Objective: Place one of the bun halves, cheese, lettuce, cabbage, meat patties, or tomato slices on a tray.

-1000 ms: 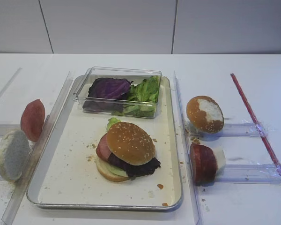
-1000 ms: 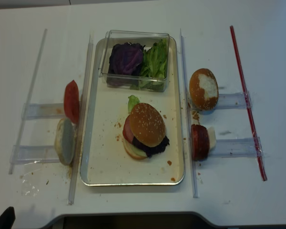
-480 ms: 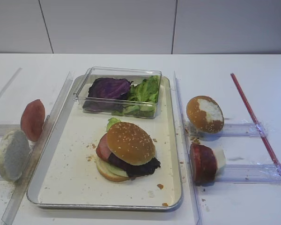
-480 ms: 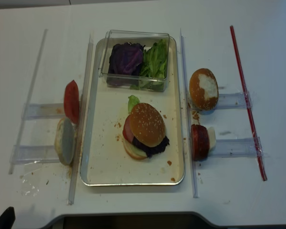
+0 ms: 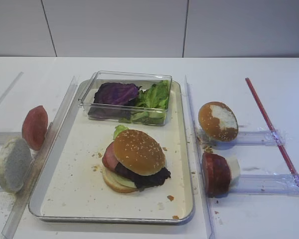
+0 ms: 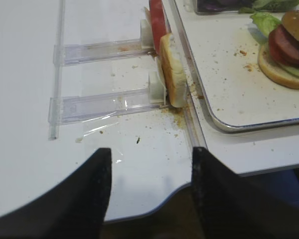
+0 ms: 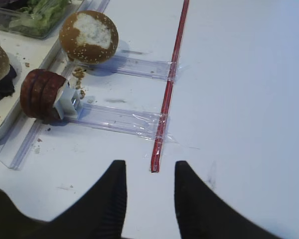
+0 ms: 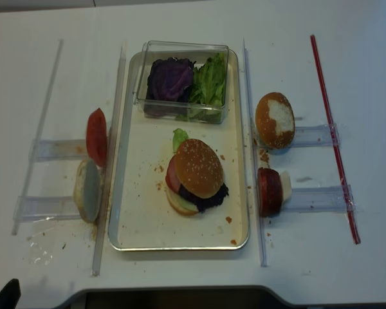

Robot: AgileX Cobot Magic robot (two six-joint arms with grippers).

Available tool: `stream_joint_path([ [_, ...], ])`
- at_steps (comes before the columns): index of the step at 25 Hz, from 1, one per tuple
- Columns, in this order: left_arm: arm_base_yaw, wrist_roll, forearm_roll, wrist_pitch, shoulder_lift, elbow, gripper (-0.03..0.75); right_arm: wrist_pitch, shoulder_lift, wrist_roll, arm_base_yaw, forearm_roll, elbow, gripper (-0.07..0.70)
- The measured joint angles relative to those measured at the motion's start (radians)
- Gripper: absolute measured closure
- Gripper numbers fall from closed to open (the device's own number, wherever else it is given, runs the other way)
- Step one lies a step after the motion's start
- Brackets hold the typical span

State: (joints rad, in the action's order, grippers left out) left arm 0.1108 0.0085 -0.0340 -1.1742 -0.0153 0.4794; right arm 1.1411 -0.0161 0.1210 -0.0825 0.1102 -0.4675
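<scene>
The metal tray lies in the middle of the table. On it stands a stacked burger topped by the sesame bun half, with dark cabbage, a pink slice and a lettuce leaf showing under it. More lettuce and cabbage fill a clear box at the tray's far end. My right gripper hovers open and empty over bare table, right of the tray. My left gripper is open and empty above the table's front edge, left of the tray.
Clear plastic holders flank the tray. On the right stand a white-smeared bun half and dark red patties. On the left stand a red slice and a pale disc. A red strip runs along the right side.
</scene>
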Motion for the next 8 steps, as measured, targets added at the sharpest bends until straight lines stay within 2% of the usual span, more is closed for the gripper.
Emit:
stream_joint_path([
  [8,0.000,0.000,0.000,0.000,0.000,0.000,0.365,0.000,0.000,0.000,0.000,0.000,0.000,0.364],
])
